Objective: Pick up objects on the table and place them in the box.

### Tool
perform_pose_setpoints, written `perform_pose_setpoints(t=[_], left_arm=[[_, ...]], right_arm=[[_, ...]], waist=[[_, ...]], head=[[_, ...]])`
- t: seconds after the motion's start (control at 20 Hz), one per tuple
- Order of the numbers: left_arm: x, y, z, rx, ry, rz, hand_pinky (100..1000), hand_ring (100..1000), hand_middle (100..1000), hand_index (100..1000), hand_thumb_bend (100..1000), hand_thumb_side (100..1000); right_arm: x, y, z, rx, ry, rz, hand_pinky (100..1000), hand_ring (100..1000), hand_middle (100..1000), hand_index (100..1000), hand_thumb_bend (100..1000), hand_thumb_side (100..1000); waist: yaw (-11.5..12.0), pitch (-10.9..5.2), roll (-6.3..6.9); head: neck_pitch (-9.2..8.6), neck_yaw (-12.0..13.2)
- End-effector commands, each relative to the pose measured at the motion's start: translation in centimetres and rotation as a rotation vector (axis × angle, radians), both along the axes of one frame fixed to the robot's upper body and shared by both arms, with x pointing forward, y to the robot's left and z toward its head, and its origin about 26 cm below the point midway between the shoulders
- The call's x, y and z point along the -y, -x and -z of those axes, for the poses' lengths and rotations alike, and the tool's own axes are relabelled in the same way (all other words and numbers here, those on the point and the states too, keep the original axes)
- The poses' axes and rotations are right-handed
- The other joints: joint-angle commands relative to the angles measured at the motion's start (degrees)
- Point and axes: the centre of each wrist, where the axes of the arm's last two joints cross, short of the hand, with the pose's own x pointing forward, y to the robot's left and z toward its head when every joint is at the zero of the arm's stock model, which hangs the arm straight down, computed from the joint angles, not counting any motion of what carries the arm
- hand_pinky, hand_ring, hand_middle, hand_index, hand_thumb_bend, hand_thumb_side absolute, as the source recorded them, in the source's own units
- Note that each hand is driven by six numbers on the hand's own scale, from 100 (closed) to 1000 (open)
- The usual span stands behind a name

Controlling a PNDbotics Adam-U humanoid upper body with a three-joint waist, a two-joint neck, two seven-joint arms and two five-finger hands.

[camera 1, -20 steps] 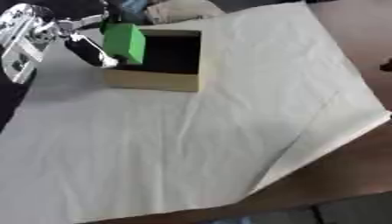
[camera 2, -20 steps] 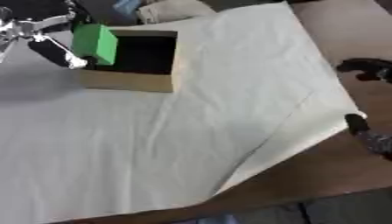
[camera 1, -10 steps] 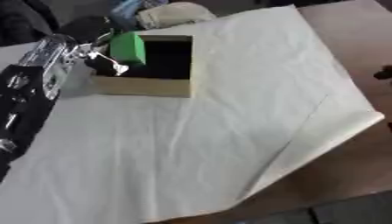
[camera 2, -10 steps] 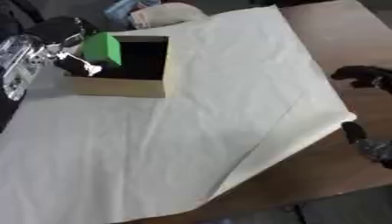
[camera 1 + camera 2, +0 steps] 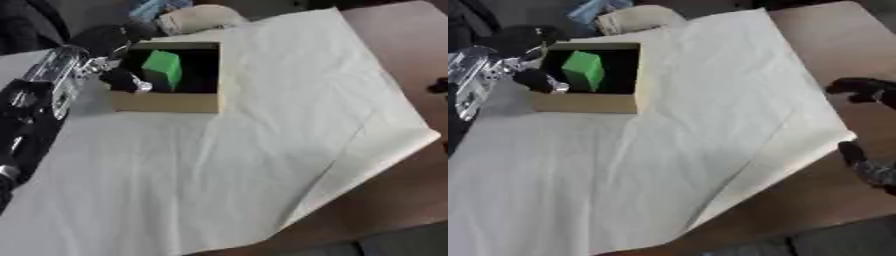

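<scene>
Left hand (image 5: 105, 70) at the box's (image 5: 166, 102) left wall, fingers blurred, grip can't be judged. Green block (image 5: 163, 70) stands inside the box, possibly touching a fingertip. Right hand (image 5: 866, 92) open over the table's (image 5: 402, 45) right edge.

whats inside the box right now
A green block stands in the cardboard box, near its left side, beside the left hand. The rest of the interior looks dark and bare. The near wall hides the floor closest to the camera.
</scene>
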Motion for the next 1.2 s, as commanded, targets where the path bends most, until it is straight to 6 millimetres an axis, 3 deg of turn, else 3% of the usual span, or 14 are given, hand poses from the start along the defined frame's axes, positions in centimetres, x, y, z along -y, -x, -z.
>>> perform_pose_setpoints(t=[0.05,0.3,0.6,1.2], left_arm=[[-1.3,1.3,-2.9,0.051,-0.041,0.037,885,861,878,967,763,725],[-2.8,3.5,-4.4,0.070,-0.068,0.119,862,826,839,956,746,724],[-6.5,7.4,-5.2,0.147,-0.072,0.213,849,804,806,939,691,718],[-5.3,13.1,-0.9,0.028,0.050,0.370,849,794,781,921,650,686]], right_arm=[[0.2,0.4,-1.0,0.028,0.023,0.006,892,1000,893,1000,100,153],[0.4,0.5,-0.9,0.028,0.021,0.023,892,1000,892,1000,100,152],[0.7,0.6,-0.8,0.033,0.013,0.043,892,1000,892,1000,100,157],[0.8,0.6,-0.8,0.041,0.003,0.057,892,1000,892,1000,100,159]], waist=[[0.28,-1.09,-0.18],[1.08,-1.20,-0.04],[2.37,-0.62,-0.30],[3.69,-0.06,-0.81]], head=[[-0.33,-0.48],[-0.10,-1.40],[-0.32,-2.20],[-0.07,-2.20]])
